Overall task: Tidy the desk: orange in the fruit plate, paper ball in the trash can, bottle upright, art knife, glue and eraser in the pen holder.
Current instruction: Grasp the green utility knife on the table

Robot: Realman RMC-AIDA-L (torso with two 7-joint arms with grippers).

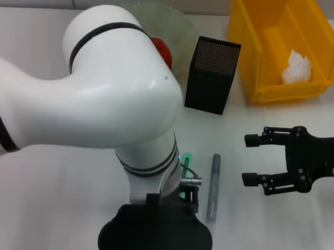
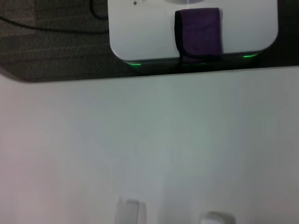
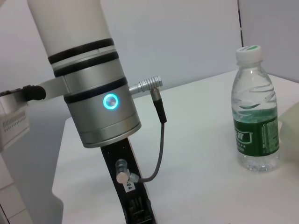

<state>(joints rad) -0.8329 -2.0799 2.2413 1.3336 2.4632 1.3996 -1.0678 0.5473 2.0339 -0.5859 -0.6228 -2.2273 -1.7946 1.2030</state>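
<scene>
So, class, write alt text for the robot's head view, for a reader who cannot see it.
The robot's white left arm fills the left of a white desk, hiding part of a pale-green glass fruit plate holding a red-orange fruit. The black right gripper hovers open near a grey pen-shaped tool, a black mesh pen holder and a yellow bin containing crumpled white paper.

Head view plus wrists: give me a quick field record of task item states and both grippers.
orange: red-orange round fruit in the pale-green glass fruit plate, mostly hidden by the left arm
paper ball: white crumpled wad inside the yellow plastic trash can
bottle: clear plastic, green label, standing upright
pen holder: black mesh box, contents not visible
art knife: green slim stick lying on the desk, partly hidden by the left arm
right gripper: open, empty, right of the knife
left gripper: only partly visible
</scene>
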